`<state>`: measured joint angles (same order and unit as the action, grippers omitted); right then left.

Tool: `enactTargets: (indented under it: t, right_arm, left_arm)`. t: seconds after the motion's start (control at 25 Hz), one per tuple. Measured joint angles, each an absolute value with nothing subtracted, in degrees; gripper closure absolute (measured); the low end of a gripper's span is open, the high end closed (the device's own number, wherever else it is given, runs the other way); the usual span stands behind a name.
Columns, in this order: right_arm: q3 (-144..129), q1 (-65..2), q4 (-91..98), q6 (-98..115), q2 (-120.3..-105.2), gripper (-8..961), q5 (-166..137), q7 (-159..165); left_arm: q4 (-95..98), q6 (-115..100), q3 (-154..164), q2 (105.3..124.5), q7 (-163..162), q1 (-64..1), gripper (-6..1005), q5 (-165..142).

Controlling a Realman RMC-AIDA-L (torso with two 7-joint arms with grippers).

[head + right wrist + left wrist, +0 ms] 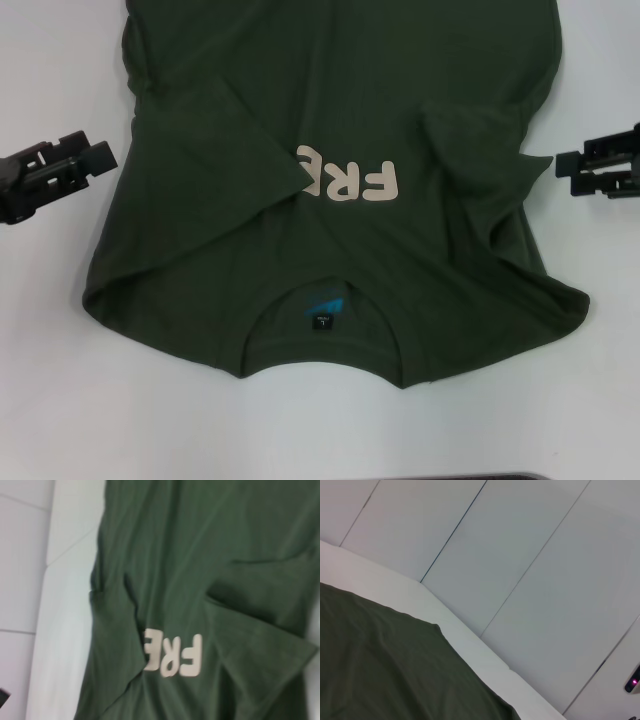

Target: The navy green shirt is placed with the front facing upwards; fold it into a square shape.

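Observation:
The navy green shirt [330, 110] lies front up on the white table [60, 390], neck toward me, with its blue label [325, 305] showing. Both sleeves are folded inward over the chest, the left sleeve [215, 150] covering part of the cream letters [352, 181], which read "FRE". My left gripper [108, 158] hovers beside the shirt's left edge, open and empty. My right gripper [562, 172] hovers beside the right edge, open and empty. The left wrist view shows the shirt's far part [385, 670]. The right wrist view shows the shirt [200, 555] and its letters [175, 655].
The shirt's lower part runs out of the head view at the top. White wall panels [520, 555] stand behind the table's far edge. A dark strip [520, 476] lies at the table's near edge.

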<state>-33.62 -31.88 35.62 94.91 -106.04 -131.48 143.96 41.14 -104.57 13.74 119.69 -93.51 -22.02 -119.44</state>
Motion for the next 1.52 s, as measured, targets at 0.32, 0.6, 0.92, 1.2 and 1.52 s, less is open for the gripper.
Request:
enactTargets:
  t: [0.32,0.6,0.92,1.2,1.52]
  right_arm:
    - [-33.94,-30.69,35.01,89.13,-107.29,460,-131.66,144.83]
    - [-34.01,-31.88,34.78,84.1,-110.2,461,-131.66,144.87]
    - [-34.01,-33.81,31.31,81.46,-111.24,462,-131.44,144.89]
    - [-34.63,-34.53,31.63,84.12,-110.77,462,-131.64,145.41]
    - [-34.71,-32.17,31.82,86.95,-108.19,463,-132.29,146.57]
  left_arm:
    - [41.13,-104.57,13.7,119.69,-94.11,-22.32,283,-119.44]
    - [41.13,-104.58,13.59,119.62,-94.2,-22.4,283,-119.12]
    - [41.13,-104.59,13.04,119.5,-94.22,-22.41,283,-118.64]
    - [41.13,-104.59,13.0,119.51,-94.22,-22.41,283,-118.64]
    - [41.13,-104.58,13.0,119.54,-94.22,-22.33,283,-118.65]
